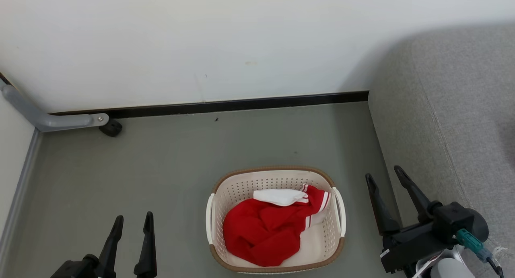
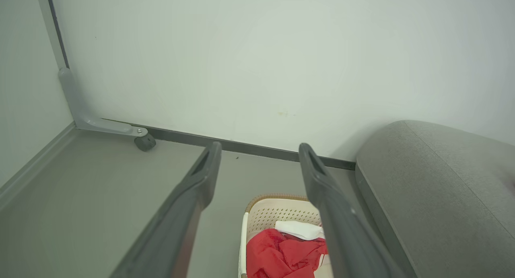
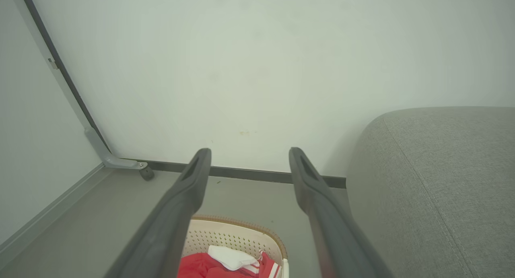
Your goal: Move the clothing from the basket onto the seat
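1. The clothing (image 1: 263, 231) lies crumpled inside the basket (image 1: 277, 171), which stands on the grey floor (image 1: 161, 169).
2. The left gripper (image 1: 134, 216) is at the basket's left, well apart from it, with its fingers spread wide and holding nothing.
3. The right gripper (image 1: 383, 172) is also wide and empty; in the head view it shows between the basket and the seat (image 1: 454, 109).
4. Neither gripper touches the clothing.
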Motion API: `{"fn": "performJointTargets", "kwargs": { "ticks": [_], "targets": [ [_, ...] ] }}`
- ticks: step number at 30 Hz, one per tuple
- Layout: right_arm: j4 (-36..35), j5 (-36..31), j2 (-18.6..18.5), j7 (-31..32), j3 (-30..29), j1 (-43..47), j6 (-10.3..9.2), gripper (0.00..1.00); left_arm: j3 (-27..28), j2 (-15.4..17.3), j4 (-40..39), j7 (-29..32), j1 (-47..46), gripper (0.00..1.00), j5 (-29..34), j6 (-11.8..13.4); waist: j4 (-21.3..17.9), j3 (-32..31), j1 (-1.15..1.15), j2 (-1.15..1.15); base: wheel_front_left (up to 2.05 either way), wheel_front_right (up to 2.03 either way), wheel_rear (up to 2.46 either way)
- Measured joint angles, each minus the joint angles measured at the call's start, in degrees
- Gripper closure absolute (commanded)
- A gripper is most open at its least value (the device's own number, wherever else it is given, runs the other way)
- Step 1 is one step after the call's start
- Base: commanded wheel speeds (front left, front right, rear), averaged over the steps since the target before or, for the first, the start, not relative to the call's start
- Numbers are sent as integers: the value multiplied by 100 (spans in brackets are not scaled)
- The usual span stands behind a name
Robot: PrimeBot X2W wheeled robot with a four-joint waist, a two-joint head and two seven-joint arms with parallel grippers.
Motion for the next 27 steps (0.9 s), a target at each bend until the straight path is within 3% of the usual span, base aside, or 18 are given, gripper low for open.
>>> {"fn": "performJointTargets", "kwargs": {
  "ticks": [6,18,27],
  "targets": [
    [-325,-118,33,0,15,-46,-59,0,-224,37,-7,13,-228,0,1,-216,-183,342,0,0,0,0,0],
    [-878,-257,135,-1,177,-399,-118,0,-1001,38,342,775,-1268,0,385,-583,-697,1220,1,1,0,0,0],
    [-1239,-256,235,-1,426,-497,-155,0,-1156,185,624,1373,-2104,0,602,-662,-1138,1942,1,1,0,0,0]
  ]
}}
